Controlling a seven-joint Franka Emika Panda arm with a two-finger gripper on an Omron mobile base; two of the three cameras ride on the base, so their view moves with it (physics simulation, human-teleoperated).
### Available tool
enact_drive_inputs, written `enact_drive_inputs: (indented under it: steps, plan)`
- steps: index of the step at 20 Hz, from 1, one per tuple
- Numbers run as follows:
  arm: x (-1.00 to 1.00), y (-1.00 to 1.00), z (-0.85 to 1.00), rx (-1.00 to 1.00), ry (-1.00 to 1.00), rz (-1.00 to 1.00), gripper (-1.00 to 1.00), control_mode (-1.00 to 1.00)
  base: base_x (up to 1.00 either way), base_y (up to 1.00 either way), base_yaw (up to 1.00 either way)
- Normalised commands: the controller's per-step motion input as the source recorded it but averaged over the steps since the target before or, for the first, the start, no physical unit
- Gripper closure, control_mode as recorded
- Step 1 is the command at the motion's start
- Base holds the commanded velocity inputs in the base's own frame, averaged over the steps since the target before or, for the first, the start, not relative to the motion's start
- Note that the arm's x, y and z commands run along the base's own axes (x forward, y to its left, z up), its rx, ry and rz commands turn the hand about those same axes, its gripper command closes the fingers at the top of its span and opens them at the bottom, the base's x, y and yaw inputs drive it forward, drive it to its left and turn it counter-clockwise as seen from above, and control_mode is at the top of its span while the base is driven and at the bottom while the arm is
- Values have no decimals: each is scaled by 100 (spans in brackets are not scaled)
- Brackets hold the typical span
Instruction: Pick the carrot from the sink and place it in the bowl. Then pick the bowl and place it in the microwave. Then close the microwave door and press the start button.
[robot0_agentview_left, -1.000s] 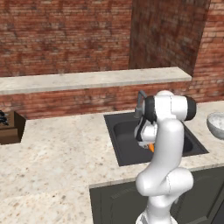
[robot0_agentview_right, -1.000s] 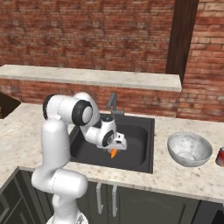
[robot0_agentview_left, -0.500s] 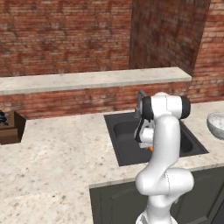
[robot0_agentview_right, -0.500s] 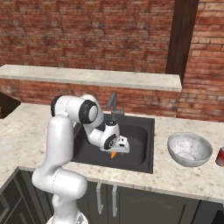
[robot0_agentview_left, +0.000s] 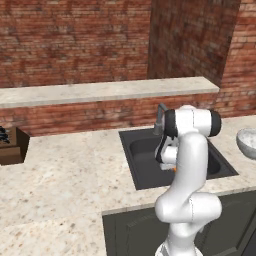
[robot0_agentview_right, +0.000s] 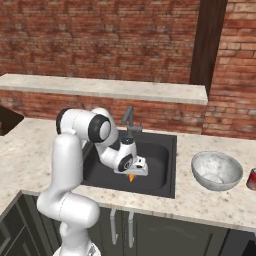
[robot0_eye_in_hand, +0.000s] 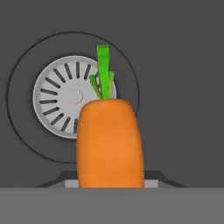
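Note:
The carrot (robot0_eye_in_hand: 109, 140) lies in the dark sink (robot0_agentview_right: 155, 155), its green top pointing over the round silver drain (robot0_eye_in_hand: 65, 96). My gripper (robot0_agentview_right: 133, 171) is down in the basin on the carrot (robot0_agentview_right: 131, 177). In the hand view the two finger pads (robot0_eye_in_hand: 72, 183) press against the carrot's two sides, so the gripper (robot0_eye_in_hand: 111, 183) is shut on it. From the left base view the arm hides most of the hand, and a bit of orange carrot (robot0_agentview_left: 174, 170) shows in the sink (robot0_agentview_left: 145, 160). The pale bowl (robot0_agentview_right: 216, 170) stands empty on the counter right of the sink. The microwave is out of view.
The angular faucet (robot0_agentview_right: 129, 120) rises at the sink's back edge, just behind my hand. A red can (robot0_agentview_right: 251, 178) stands right of the bowl. A raised stone ledge (robot0_agentview_right: 100, 87) runs along the brick wall. A wooden box (robot0_agentview_left: 10, 145) sits on the counter far left.
The hand sank a little lower into the sink over the carrot, and the fingers came in from wide open onto its sides.

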Motion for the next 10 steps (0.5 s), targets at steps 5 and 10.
enact_drive_inputs:
  steps: [5,10]
  plan:
    - [-56,0,88,0,0,0,100,-100,0,0,0]
    - [-62,0,100,0,-1,0,100,-100,0,0,0]
